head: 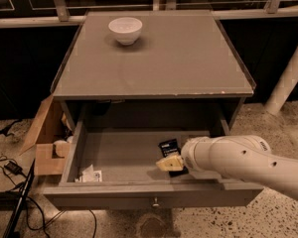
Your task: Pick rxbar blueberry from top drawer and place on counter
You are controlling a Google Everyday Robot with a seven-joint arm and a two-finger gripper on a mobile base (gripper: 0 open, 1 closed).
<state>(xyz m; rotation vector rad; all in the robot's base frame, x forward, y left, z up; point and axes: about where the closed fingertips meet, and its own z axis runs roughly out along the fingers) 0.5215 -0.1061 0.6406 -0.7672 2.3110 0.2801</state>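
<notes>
The bar (pixel 169 146) is lying flat on the drawer (pixel 121 155) floor, right of the middle, its dark wrapper showing pale lettering too small to read. The gripper (pixel 169 163) is sitting low inside the drawer at the bar, its yellowish tip overlapping the bar's middle. Whether it is grasping the bar or merely resting at it cannot be told. The white arm (pixel 238 161) is reaching in from the right over the drawer's front right corner.

The drawer is standing pulled fully out, with its knob (pixel 155 201) showing at the middle of the front panel. A crumpled white packet (pixel 91 174) is lying in the drawer's front left corner, well apart from the bar.

Above, the counter (pixel 179 58) is carrying a white bowl (pixel 125 29) near its far left. A cardboard box (pixel 43 144) is leaning open beside the cabinet's left side, and cables (pixel 10 168) are trailing over the floor there.
</notes>
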